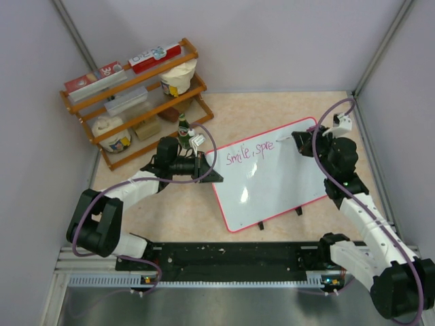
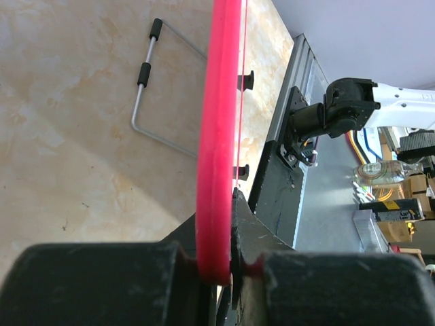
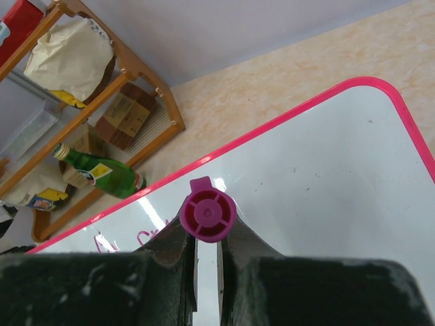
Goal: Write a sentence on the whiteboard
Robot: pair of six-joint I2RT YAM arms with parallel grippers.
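Observation:
The whiteboard (image 1: 279, 183), white with a pink frame, lies tilted on the table right of centre. The sentence (image 1: 249, 152) in pink cursive reads "Smile, spre" along the board's upper left. My left gripper (image 1: 204, 170) is shut on the board's left edge; in the left wrist view its jaws (image 2: 228, 261) clamp the red-pink frame (image 2: 217, 136). My right gripper (image 1: 304, 139) is shut on a magenta marker (image 3: 208, 214), held tip-down at the board (image 3: 312, 176) just right of the last letters. Part of the writing (image 3: 146, 238) shows left of the fingers.
A wooden rack (image 1: 132, 95) with boxes and tubs stands at the back left. A green bottle (image 1: 182, 129) stands beside it, close to my left gripper. The board's wire stand (image 2: 146, 88) shows behind it. Grey walls close in both sides.

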